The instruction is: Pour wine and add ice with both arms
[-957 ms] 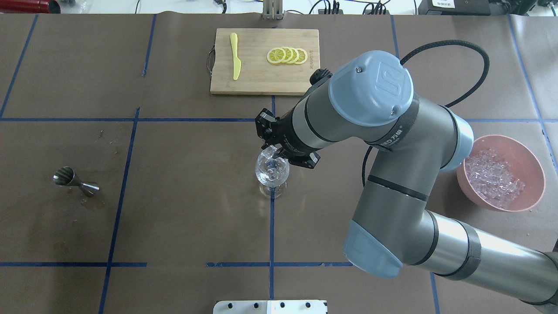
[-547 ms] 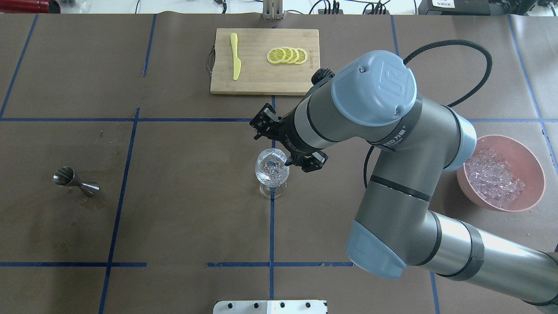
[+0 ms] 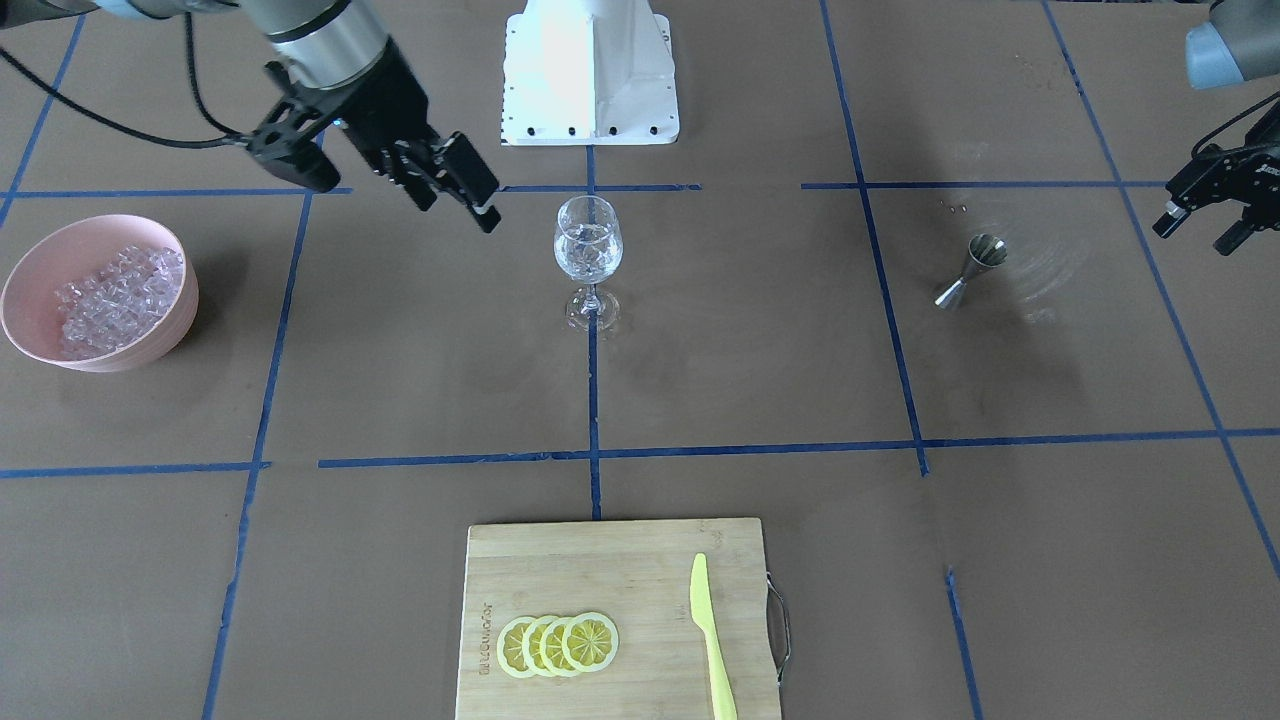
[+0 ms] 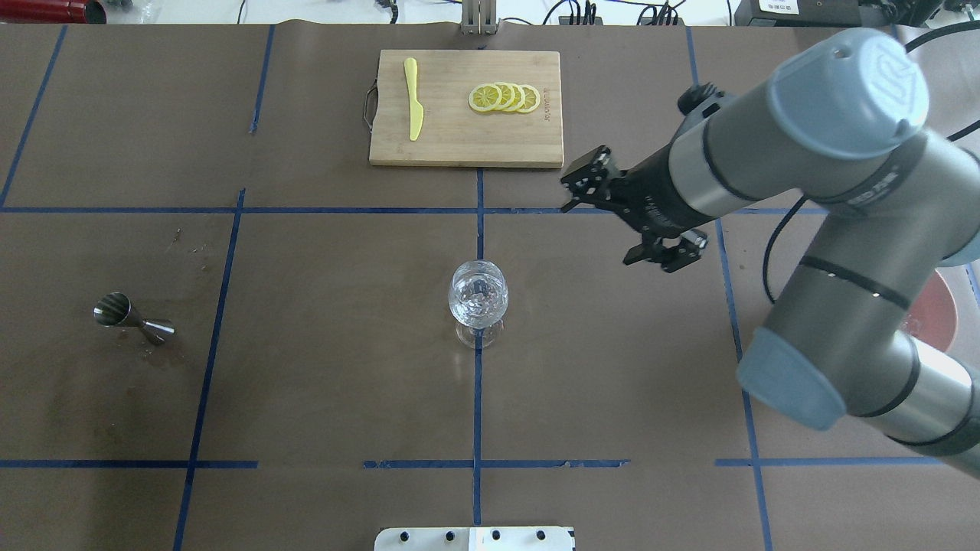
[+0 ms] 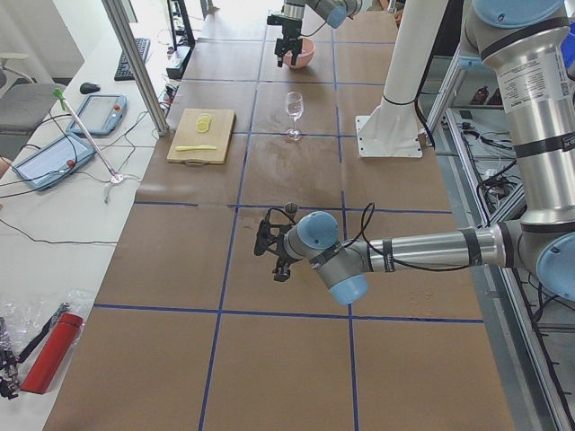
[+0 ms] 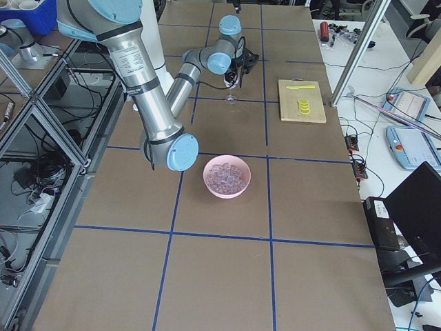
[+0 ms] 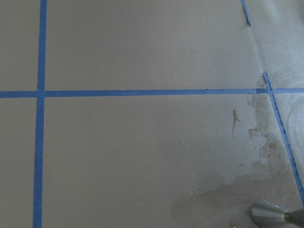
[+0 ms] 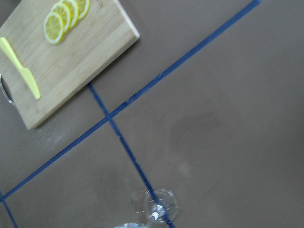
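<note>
A clear wine glass (image 4: pixel 478 295) (image 3: pixel 588 240) stands at the table's middle with ice (image 4: pixel 476 301) cubes in its bowl. No wine can be made out; what is in the glass looks clear. My right gripper (image 4: pixel 605 226) (image 3: pixel 410 200) hangs open and empty, away from the glass toward the robot's right. More ice (image 3: pixel 115 290) fills a pink bowl (image 3: pixel 40 345) (image 6: pixel 226 193). My left gripper (image 3: pixel 1197 235) hovers open and empty near a steel jigger (image 4: pixel 130 315) (image 3: pixel 968 268), which lies on its side.
A bamboo cutting board (image 4: pixel 459 141) at the far edge carries lemon slices (image 4: pixel 505 97) and a yellow knife (image 4: pixel 413 99). Wet stains (image 7: pixel 247 190) mark the paper around the jigger. In the overhead view my right arm (image 4: pixel 842 229) covers most of the pink bowl.
My right gripper, which was opening right over the glass, has pulled away to the right and slightly farther back. The glass and the jigger have not moved.
</note>
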